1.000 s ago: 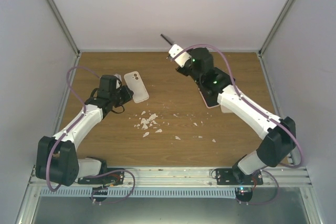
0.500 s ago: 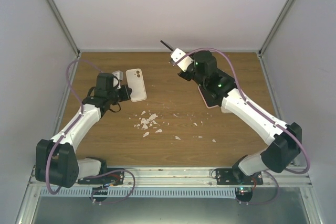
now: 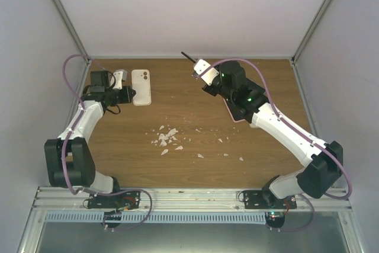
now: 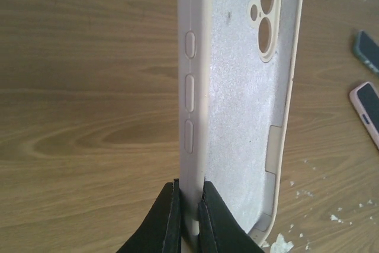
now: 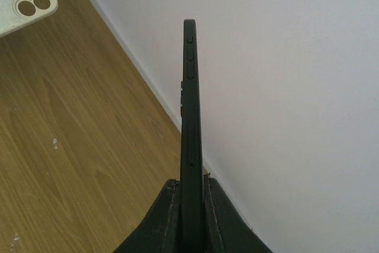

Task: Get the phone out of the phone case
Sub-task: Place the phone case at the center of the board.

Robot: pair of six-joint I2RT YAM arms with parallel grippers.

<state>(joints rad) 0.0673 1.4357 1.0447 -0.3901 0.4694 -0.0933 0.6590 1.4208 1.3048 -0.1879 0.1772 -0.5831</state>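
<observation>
The black phone is out of its case and up in the air, edge-on by the back wall, with the right gripper clenched on its lower end. At the far left of the wooden table, the left gripper pinches the side wall of the empty cream phone case. White crumbs lie scattered mid-table, and a pink-cased phone lies beneath the right arm.

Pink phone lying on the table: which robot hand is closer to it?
Right. The right hand holds the black phone a little beyond the pink phone; the left hand is far across the table, holding the empty case.
</observation>
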